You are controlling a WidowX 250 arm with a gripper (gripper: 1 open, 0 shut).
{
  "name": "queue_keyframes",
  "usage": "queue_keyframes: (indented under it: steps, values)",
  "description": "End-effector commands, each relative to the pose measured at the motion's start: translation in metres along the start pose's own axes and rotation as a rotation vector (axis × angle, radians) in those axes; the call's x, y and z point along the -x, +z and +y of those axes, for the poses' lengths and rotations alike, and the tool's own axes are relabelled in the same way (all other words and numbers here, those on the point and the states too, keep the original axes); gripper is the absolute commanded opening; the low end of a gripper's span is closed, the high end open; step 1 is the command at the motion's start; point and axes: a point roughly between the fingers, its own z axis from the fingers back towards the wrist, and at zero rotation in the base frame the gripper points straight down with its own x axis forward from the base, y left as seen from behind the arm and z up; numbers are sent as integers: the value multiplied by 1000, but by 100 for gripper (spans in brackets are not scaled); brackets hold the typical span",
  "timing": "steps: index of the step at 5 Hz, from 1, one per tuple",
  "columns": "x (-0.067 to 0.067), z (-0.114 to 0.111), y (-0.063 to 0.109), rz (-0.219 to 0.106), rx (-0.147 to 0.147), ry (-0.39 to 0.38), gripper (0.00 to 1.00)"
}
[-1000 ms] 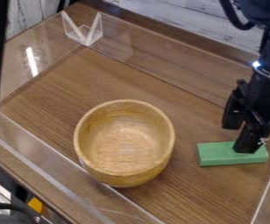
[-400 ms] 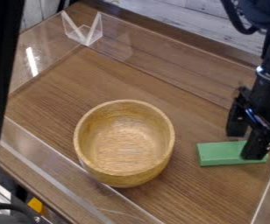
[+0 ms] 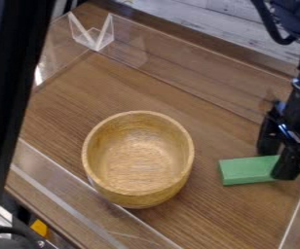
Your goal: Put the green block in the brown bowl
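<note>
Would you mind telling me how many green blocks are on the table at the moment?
1. The green block lies flat on the wooden table, right of the brown bowl, with the claw at its right end. None seems hidden.

Bowl [image 3: 139, 158] mid-table [image 3: 153, 83]; block [image 3: 247, 171] just right of it; gripper [image 3: 290, 160] over block's right end.
</note>
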Motion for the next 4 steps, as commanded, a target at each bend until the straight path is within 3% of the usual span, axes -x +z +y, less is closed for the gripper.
queue_keyframes:
  steps: [1, 2, 4]
  values:
    - [4, 0, 2, 21, -16, -100, 100]
    - [12, 1, -1, 52, -19, -171, 100]
    - [14, 12, -1, 60, -3, -178, 100]
